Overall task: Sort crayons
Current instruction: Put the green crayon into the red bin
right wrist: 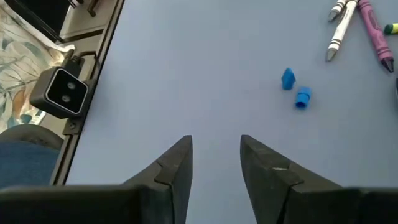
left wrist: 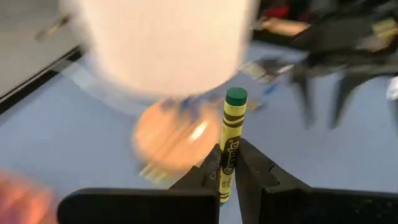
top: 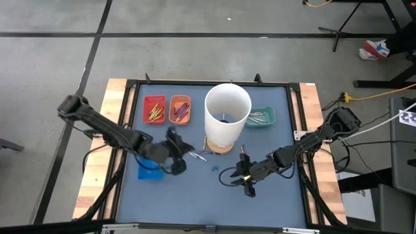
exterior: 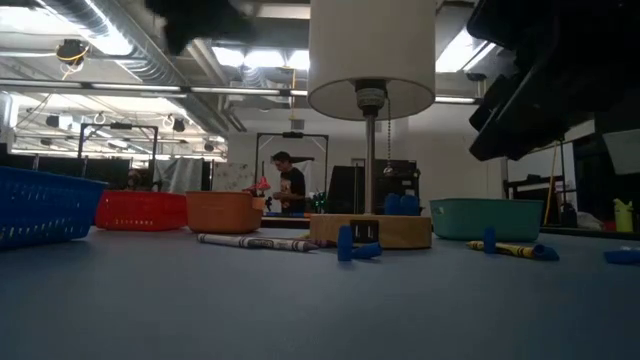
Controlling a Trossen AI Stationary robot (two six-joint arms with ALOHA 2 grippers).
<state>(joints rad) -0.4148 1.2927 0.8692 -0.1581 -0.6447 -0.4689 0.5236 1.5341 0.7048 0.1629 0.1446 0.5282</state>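
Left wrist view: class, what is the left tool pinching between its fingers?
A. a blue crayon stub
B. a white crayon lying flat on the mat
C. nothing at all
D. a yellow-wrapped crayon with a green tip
D: the left tool is shut on an upright yellow-wrapped crayon whose green tip stands above the fingers.

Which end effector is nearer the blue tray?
Left. The left end effector, shut on a crayon, sits right beside the blue tray; the right end effector is across the mat, open.

The tall white cylinder [top: 227, 116] blocks mid-table; bare mat [top: 195, 201] lies open in front.
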